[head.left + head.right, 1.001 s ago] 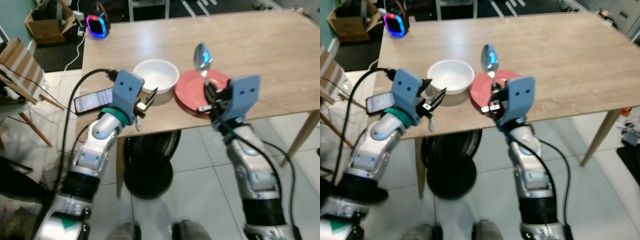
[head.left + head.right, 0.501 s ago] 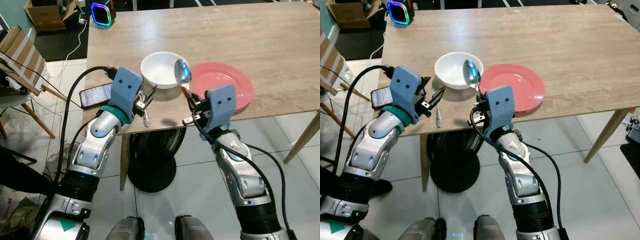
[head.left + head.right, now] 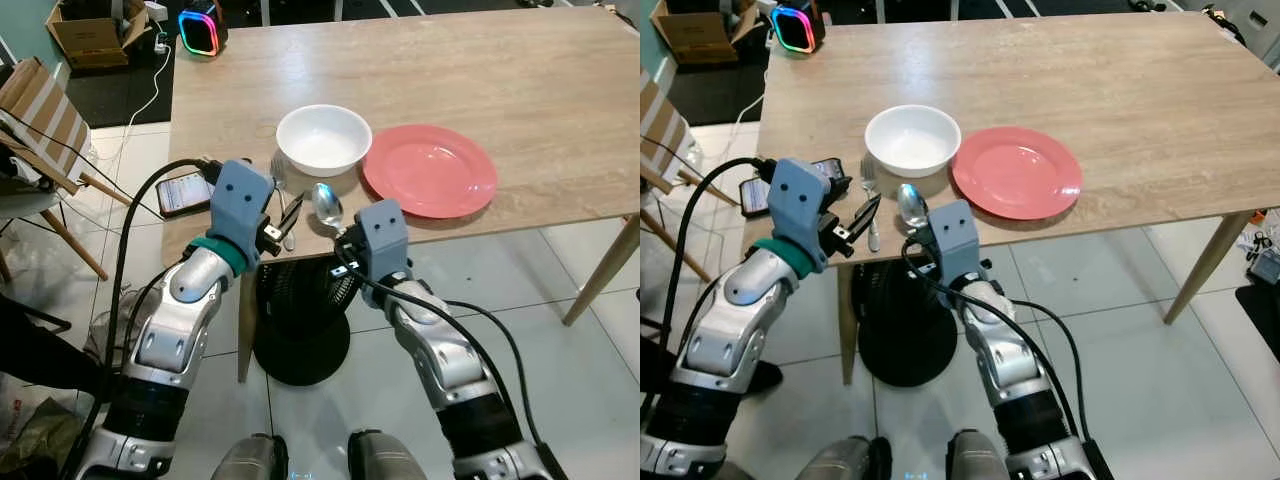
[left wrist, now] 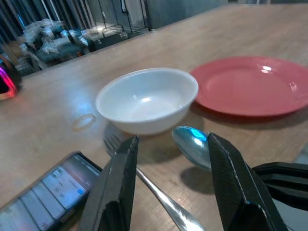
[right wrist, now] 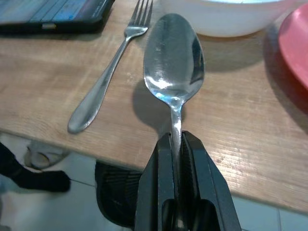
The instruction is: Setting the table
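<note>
A white bowl [image 3: 323, 138] and a red plate [image 3: 430, 170] stand side by side near the front of the wooden table [image 3: 480, 70]. A silver fork [image 3: 283, 205] lies on the table just left of the bowl's front. My left gripper [image 3: 283, 222] hovers open at the table's front edge, its fingers [image 4: 115, 192] standing either side of the fork's handle [image 4: 163, 204]. My right gripper [image 3: 345, 255] is shut on the handle of a spoon [image 5: 173, 62]. The spoon's bowl hangs just above the tabletop, right of the fork and in front of the white bowl.
A phone [image 3: 185, 192] lies at the table's left edge beside the fork. A lit speaker [image 3: 198, 25] sits at the far left corner. Under the table stands a black fan [image 3: 300, 330]. A wooden chair [image 3: 40, 130] and a cardboard box [image 3: 85, 25] are off to the left.
My right gripper has carried the spoon from above the red plate leftward and down to the table's front edge beside the fork. The left gripper has drawn back a little; the camera has also shifted.
</note>
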Motion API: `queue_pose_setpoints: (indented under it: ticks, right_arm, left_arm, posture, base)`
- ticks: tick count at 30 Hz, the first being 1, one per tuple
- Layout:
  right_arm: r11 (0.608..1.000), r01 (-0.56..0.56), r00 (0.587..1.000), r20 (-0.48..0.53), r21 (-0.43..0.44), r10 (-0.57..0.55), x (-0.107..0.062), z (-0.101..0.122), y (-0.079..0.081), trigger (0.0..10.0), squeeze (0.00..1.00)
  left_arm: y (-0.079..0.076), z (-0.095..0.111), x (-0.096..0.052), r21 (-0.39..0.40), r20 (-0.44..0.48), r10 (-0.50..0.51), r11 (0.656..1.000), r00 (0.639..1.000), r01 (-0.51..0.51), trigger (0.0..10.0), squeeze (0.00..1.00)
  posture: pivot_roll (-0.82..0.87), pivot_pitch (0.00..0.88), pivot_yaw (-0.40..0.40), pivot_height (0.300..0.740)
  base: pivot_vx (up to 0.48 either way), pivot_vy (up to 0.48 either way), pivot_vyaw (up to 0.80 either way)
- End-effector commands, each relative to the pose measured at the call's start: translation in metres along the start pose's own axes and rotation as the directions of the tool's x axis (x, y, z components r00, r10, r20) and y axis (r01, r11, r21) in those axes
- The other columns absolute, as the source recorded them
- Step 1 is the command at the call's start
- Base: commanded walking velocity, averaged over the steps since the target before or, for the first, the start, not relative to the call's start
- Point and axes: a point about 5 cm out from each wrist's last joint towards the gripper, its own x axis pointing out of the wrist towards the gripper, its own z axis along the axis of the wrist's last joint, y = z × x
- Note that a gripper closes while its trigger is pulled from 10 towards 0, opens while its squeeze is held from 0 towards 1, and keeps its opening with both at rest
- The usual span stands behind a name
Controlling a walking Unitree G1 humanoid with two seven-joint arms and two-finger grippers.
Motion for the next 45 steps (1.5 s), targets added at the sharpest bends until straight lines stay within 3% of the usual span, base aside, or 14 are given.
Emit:
queue_pose_setpoints:
  ticks: [1,6,8,24,35,45]
  right_arm:
    - [0.999,0.024,1.000,-0.008,0.045,-0.023,0.005,0.001,-0.001,10.0,0.00]
    - [0.996,0.042,0.999,-0.007,0.073,-0.042,0.011,0.004,-0.002,10.0,0.00]
    - [0.991,0.083,0.997,-0.007,0.107,-0.083,0.020,0.010,-0.005,10.0,0.00]
    - [0.981,0.163,0.987,-0.025,0.100,-0.162,0.036,0.013,-0.013,10.0,0.00]
    - [0.988,0.098,0.993,0.056,0.121,-0.105,0.055,0.037,0.011,10.0,0.00]
    - [0.982,0.129,0.985,0.097,0.134,-0.143,0.059,0.042,0.009,10.0,0.00]
  left_arm:
    - [-0.005,-0.001,-0.006,0.003,-0.011,-0.042,0.999,0.999,0.042,10.0,0.00]
    - [-0.006,0.000,-0.010,0.003,-0.018,-0.075,0.997,0.997,0.075,10.0,0.00]
    - [-0.006,0.002,-0.014,0.000,-0.029,-0.117,0.993,0.993,0.117,10.0,0.00]
    - [-0.010,0.005,-0.015,-0.017,-0.035,-0.109,0.994,0.993,0.109,10.0,0.00]
    - [-0.010,0.003,-0.021,-0.027,-0.060,-0.092,0.996,0.994,0.090,10.0,0.00]
    - [-0.011,0.003,-0.020,-0.032,-0.065,-0.092,0.995,0.994,0.090,10.0,0.00]
  posture:
    - [-0.04,0.072,0.049,0.740]
    - [-0.03,0.076,0.046,0.740]
    - [-0.03,0.091,0.041,0.740]
    - [-0.01,0.128,0.029,0.740]
    - [0.00,0.128,0.016,0.740]
    - [0.00,0.121,0.018,0.740]
  base:
    - [0.000,0.000,0.00]
    - [0.000,0.000,0.00]
    - [0.000,0.000,0.00]
    - [0.000,0.000,0.00]
    - [0.000,0.000,0.00]
    - [0.000,0.000,0.00]
